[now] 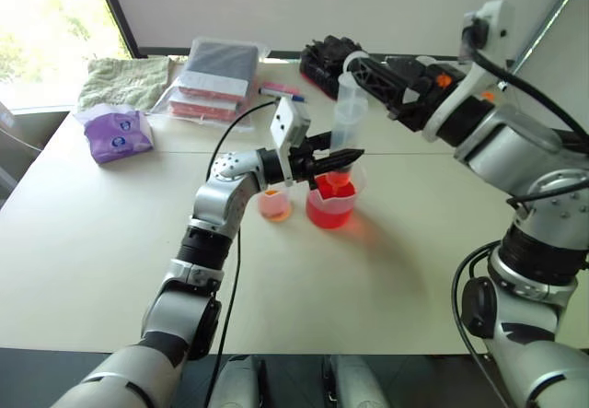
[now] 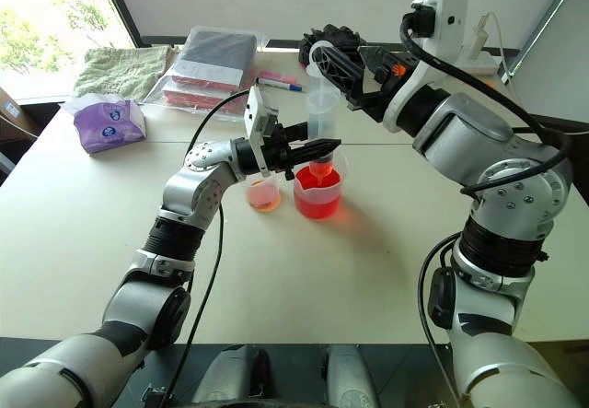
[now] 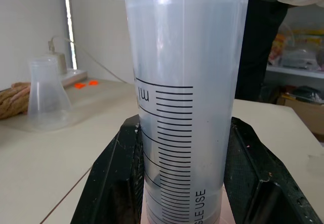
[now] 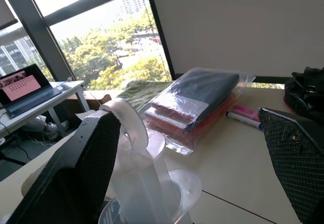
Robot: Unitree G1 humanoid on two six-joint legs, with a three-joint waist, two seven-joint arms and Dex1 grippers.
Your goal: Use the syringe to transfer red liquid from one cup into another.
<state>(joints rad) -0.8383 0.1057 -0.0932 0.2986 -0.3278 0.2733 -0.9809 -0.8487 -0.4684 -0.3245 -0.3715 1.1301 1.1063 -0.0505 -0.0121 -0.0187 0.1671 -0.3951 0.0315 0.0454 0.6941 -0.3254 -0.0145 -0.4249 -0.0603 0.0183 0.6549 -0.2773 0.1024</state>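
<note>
Gripping the syringe (image 1: pixel 348 113) barrel upright over the red cup (image 1: pixel 330 204) is the left gripper (image 1: pixel 342 158). The right gripper (image 1: pixel 361 70) is spreading open around the plunger top.

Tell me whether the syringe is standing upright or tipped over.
Upright. The syringe stands vertical, its tip down in the red cup, its barrel clamped by the left hand.
</note>
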